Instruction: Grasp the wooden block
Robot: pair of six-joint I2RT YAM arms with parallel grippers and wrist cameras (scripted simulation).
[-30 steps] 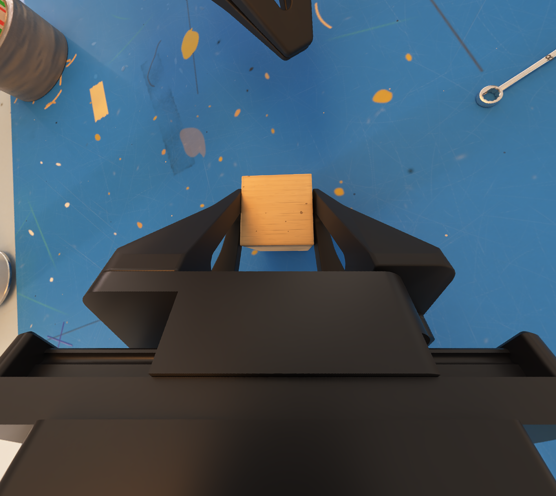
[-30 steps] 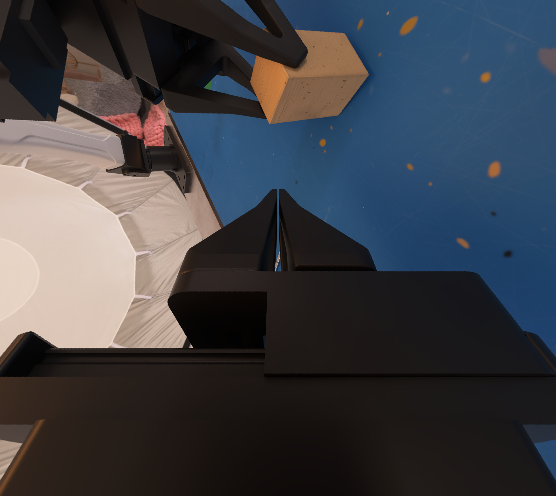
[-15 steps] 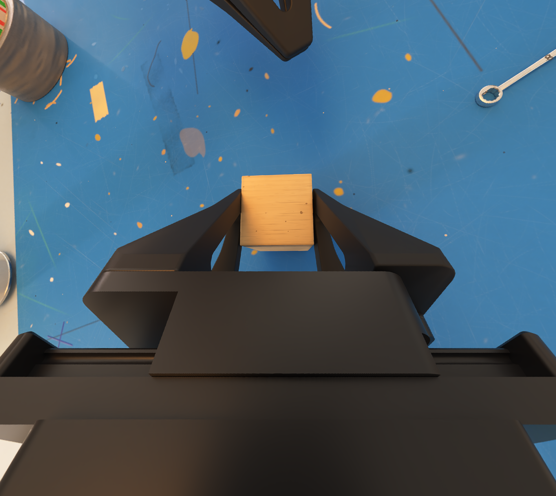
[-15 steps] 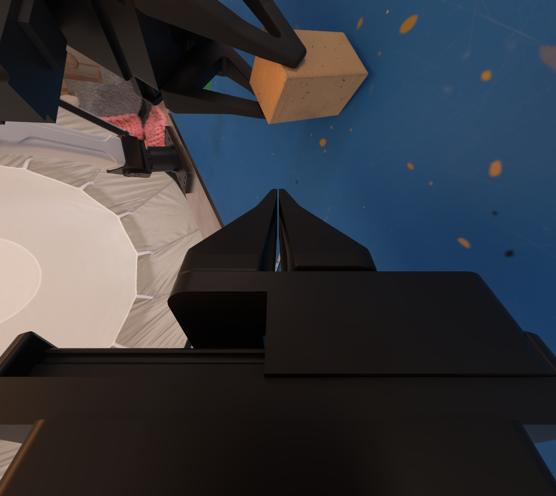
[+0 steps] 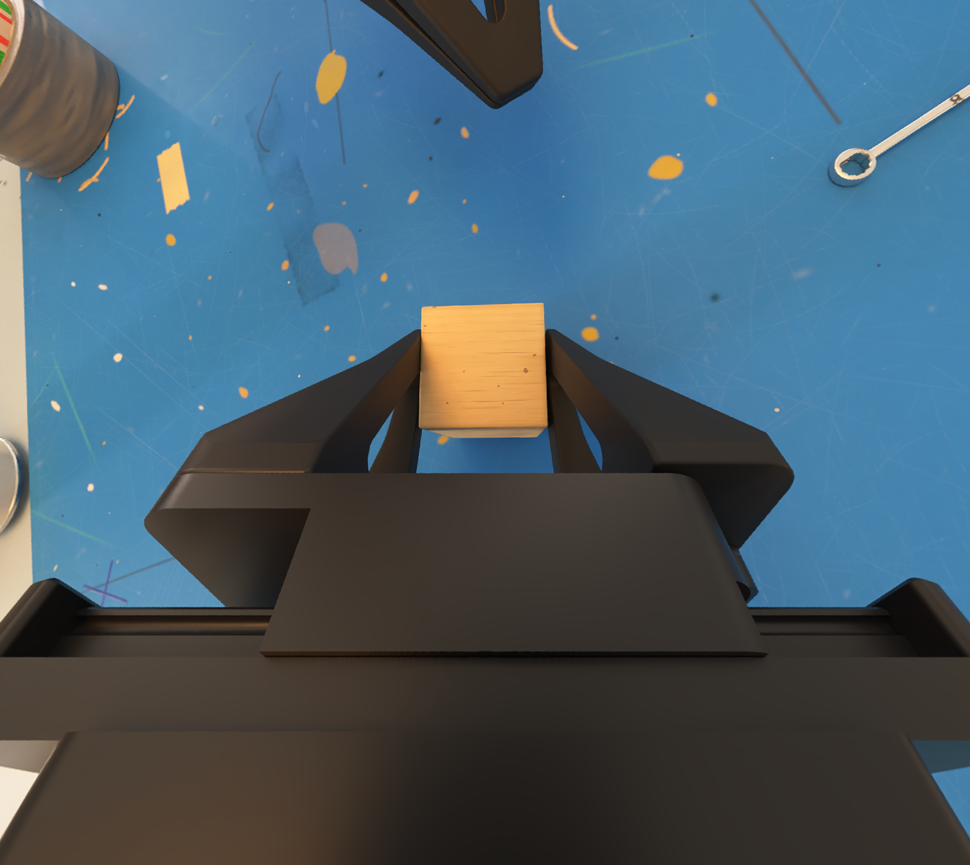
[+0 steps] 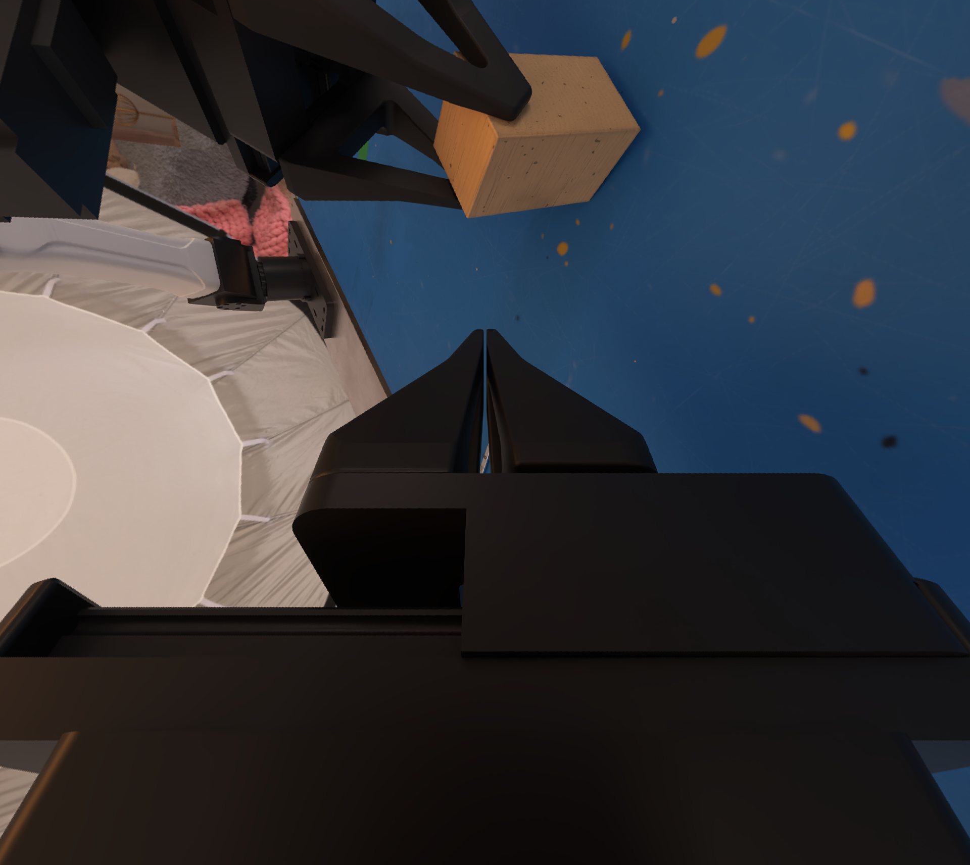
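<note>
The wooden block (image 5: 483, 367) is a light tan cube, and it sits between the two fingers of my left gripper (image 5: 483, 333) over the blue mat (image 5: 682, 289). The left gripper is shut on the block, with a finger pressed on each side. The right wrist view shows the block (image 6: 546, 147) held by the left gripper's fingers (image 6: 512, 100) close to the mat. I cannot tell whether it touches the mat. My right gripper (image 6: 484, 332) is shut and empty, a short way from the block. It also shows at the top of the left wrist view (image 5: 498, 97).
A grey tape roll (image 5: 47, 89) stands at the mat's left edge. A silver wrench (image 5: 861, 160) lies at the right. A round metal object (image 5: 6, 483) sits at the left border. Beyond the table edge (image 6: 341, 346) are a white pleated disc (image 6: 105, 446) and a pink knit (image 6: 246, 218).
</note>
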